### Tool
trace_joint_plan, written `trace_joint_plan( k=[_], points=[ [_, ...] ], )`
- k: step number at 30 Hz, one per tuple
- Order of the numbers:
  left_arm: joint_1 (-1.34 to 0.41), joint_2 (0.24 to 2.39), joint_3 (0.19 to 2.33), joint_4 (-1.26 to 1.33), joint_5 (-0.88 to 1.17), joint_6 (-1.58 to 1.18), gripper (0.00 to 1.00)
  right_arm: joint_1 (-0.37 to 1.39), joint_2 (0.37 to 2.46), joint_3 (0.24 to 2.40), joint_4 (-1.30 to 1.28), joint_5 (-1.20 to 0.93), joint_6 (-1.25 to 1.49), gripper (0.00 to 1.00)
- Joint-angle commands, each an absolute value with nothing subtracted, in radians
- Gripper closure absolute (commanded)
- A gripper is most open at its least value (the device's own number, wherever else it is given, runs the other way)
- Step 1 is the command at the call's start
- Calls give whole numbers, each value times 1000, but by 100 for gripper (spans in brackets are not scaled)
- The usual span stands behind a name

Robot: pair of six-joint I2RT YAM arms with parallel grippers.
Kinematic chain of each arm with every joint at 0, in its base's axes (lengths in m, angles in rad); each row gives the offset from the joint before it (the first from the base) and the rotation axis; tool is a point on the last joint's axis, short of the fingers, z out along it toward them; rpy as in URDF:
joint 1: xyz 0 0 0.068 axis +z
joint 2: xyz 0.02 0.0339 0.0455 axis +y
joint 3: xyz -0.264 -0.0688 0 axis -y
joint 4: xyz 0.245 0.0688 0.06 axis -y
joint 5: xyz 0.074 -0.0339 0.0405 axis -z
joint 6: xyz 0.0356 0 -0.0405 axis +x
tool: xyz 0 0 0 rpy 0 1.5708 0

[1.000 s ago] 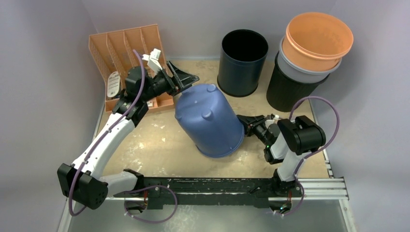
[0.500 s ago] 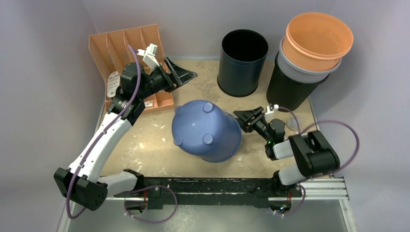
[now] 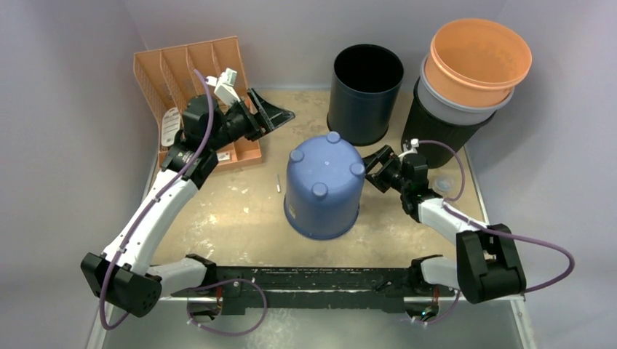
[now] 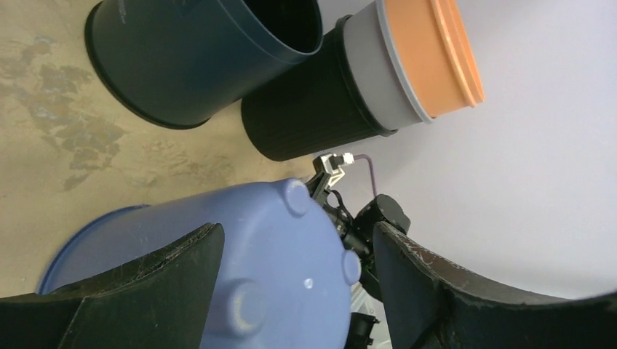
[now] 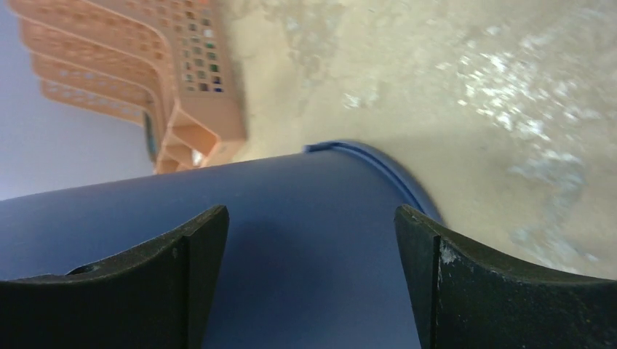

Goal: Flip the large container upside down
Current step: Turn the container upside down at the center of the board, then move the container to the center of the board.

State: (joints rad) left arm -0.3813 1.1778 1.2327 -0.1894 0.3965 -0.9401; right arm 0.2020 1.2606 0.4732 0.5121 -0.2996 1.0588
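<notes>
The large container (image 3: 324, 190) is a blue bucket standing mouth-down on the table, its flat base with small round feet facing up. My right gripper (image 3: 375, 166) is open just off the bucket's upper right side. In the right wrist view the blue wall (image 5: 305, 247) fills the wide gap between the right gripper's (image 5: 309, 212) fingers, with nothing pinched. My left gripper (image 3: 274, 115) hangs open up and to the left of the bucket, apart from it. The left wrist view looks past the left gripper (image 4: 297, 229) at the bucket's base (image 4: 247, 283).
An orange file rack (image 3: 182, 73) stands at the back left, behind the left arm. A dark navy bin (image 3: 366, 87) stands at the back middle. A stack of black, grey and orange bins (image 3: 476, 62) stands at the back right. A thin small stick (image 3: 278, 182) lies left of the bucket.
The blue bucket went from leaning on its side to standing mouth-down. My right gripper opened, let it go and turned, staying just off its right side. The left gripper hardly moved.
</notes>
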Motion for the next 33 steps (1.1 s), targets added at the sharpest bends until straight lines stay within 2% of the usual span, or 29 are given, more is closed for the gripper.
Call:
trace_joint_plan(
  k=[1, 9, 13, 17, 22, 24, 27, 33],
  points=[
    [-385, 1149, 1278, -240, 351, -862, 25, 206, 1186, 527, 326, -231, 954, 14],
    [-383, 1147, 1387, -376, 261, -738, 25, 205, 932, 523, -17, -136, 817, 13],
    [-384, 1143, 1426, -394, 236, -716, 25, 207, 873, 501, 14, -153, 820, 13],
    [-383, 1137, 1434, -385, 221, -716, 25, 260, 979, 465, 234, -243, 935, 0],
    [-384, 1138, 1447, -382, 214, -723, 25, 577, 1265, 625, 435, -173, 1024, 0],
    [-384, 1144, 1452, -375, 220, -731, 25, 646, 1393, 723, 472, -194, 1028, 0],
    [-384, 1152, 1459, -367, 228, -737, 25, 658, 1477, 824, 414, -227, 1009, 0],
    [-384, 1175, 1492, -402, 269, -709, 25, 594, 1324, 866, 151, -23, 855, 0]
  ],
)
